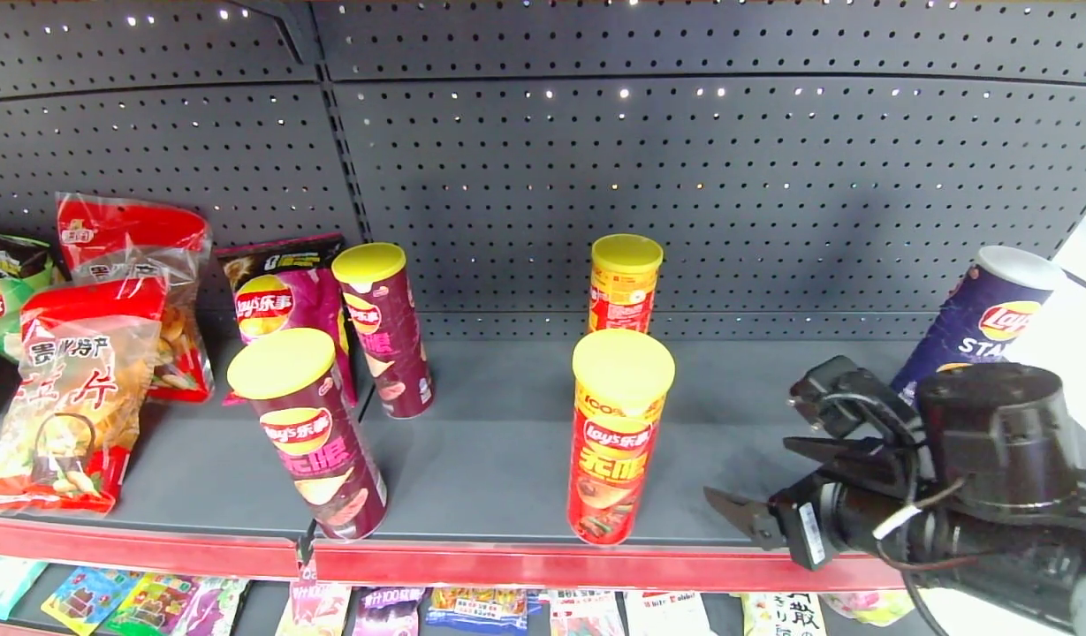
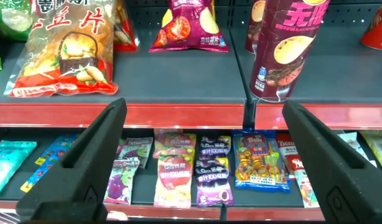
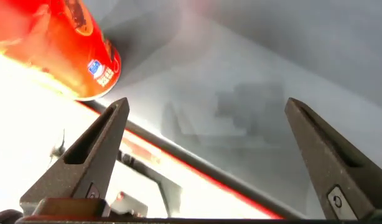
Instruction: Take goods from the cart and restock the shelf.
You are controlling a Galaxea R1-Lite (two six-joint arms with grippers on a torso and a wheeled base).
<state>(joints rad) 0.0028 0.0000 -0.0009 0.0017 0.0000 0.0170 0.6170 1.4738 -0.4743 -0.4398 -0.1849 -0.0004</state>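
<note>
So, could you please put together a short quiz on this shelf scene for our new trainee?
1. True or false: the right gripper is shut on the front red can.
2. How many yellow-lidded cans stand on the shelf?
3. The blue can at the shelf's right end has a lid that is: A yellow, B white, C red.
Key: 1 false, it is open and holds nothing; 2 four; 3 B.
</note>
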